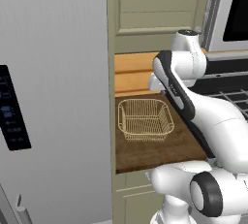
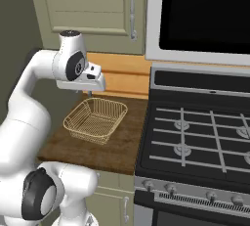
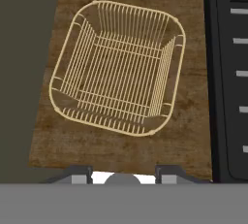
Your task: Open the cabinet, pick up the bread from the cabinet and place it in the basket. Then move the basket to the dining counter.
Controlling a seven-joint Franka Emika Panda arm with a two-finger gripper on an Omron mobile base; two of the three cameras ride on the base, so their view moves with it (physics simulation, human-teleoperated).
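The basket [image 3: 117, 68] sits empty on the wooden countertop [image 3: 121, 145], just left of the stove [image 2: 195, 137]. The gripper [image 3: 123, 175] hangs above it with its fingers apart, holding nothing. Being thin wire, the basket is probably light and stiff; its flared rim looks the best place to pinch. The base views add the closed cabinet [image 2: 93, 10] overhead, while the hand view looks straight into the basket.
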